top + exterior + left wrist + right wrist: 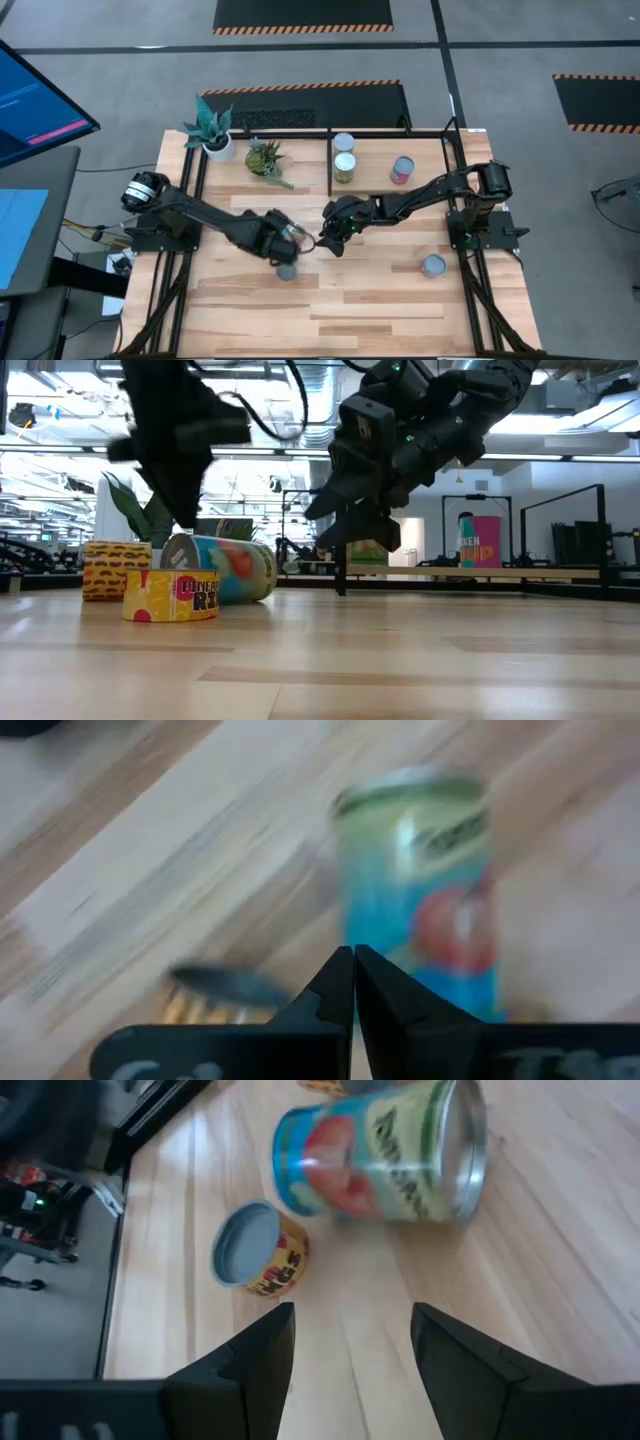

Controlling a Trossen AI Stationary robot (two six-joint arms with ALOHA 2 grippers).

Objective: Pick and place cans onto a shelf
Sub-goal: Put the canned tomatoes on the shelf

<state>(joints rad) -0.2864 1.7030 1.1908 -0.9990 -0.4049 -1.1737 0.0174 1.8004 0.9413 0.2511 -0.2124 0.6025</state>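
At this moment the picking step was in hand, with both arms gathered over the middle of the bench (pixel 380 310). The left claw (pixel 353 982) had its fingers pressed together and held nothing; just ahead of its tips a blue can (pixel 432 890) lay on its side, and a short yellow can (pixel 215 995) stood close beside it. The right claw (pixel 350 1345) hung above the wood with its fingers spread, the same blue can (pixel 385 1150) lying a little way in front of it and the yellow can (pixel 258 1250) off to one side. Three more cans (pixel 344 143) already stood in the shelf (pixel 330 165) beyond the right claw, and another can (pixel 433 266) stood apart behind it, near the bench's edge. My guess is that the next move called for the right claw to advance and drop so that its fingers straddled the toppled blue can across its body before closing.
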